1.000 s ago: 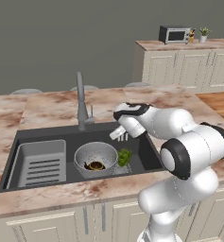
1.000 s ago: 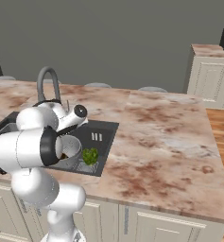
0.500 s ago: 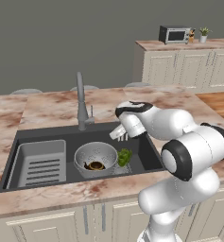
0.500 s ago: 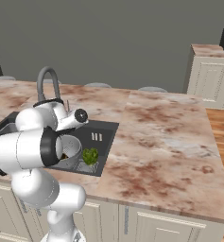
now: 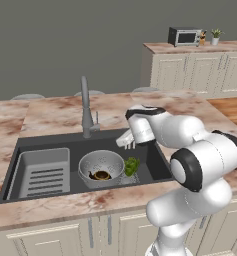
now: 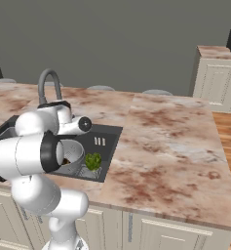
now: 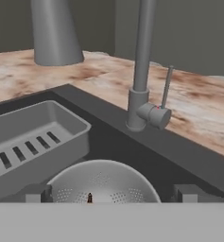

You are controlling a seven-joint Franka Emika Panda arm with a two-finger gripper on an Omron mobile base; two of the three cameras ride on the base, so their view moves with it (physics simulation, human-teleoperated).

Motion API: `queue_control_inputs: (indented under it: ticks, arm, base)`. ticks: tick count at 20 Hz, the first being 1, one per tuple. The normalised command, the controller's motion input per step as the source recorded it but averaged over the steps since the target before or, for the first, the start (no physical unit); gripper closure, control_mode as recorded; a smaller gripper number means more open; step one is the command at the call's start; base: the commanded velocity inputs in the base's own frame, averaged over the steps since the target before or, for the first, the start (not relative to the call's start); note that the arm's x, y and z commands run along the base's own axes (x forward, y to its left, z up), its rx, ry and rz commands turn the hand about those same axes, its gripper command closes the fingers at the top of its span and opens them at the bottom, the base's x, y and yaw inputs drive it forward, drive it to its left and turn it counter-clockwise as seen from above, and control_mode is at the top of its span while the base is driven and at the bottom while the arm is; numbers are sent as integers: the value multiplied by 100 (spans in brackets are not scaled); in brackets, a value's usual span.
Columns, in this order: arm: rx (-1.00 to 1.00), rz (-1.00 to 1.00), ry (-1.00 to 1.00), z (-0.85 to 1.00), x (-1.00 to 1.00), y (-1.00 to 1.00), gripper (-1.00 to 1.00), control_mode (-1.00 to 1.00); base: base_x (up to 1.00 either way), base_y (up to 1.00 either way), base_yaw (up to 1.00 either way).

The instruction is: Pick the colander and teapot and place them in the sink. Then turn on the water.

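Observation:
The dark sink (image 5: 150,157) is set in the pinkish marble counter. Inside it stands the silver perforated colander (image 5: 101,165) (image 7: 101,185) (image 6: 74,152). The dark-brown teapot (image 5: 101,175) lies in the colander's bowl. My gripper (image 5: 126,143) (image 7: 112,194) hangs open and empty over the basin, just right of and above the colander, pointing toward the tap (image 5: 85,107) (image 7: 141,61). The tap's thin lever (image 7: 166,87) stands upright at its right side in the hand view. The water is out of view.
A grey ribbed tray (image 5: 42,172) (image 7: 33,137) lies in the sink's left half. A green leafy bunch (image 5: 131,165) (image 6: 93,160) sits right of the colander. Marble counter (image 6: 161,146) runs all round the basin. Cabinets with a microwave (image 5: 185,36) stand far behind.
The hand has barely shifted over the sink and the gripper stays open. Nothing in the basin has moved.

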Motion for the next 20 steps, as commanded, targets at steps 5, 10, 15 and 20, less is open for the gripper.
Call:
queue_control_inputs:
  ticks: [5,10,15,20]
  arm:
    - [5,-1,-4,17,4,0,-100,-100]
    - [1,0,0,13,6,0,-100,-100]
    - [2,0,0,6,4,0,-100,-100]
    - [0,0,-3,4,7,0,-100,-100]
  base:
    - [0,0,0]
    - [0,0,0]
    - [0,0,0]
    - [0,0,0]
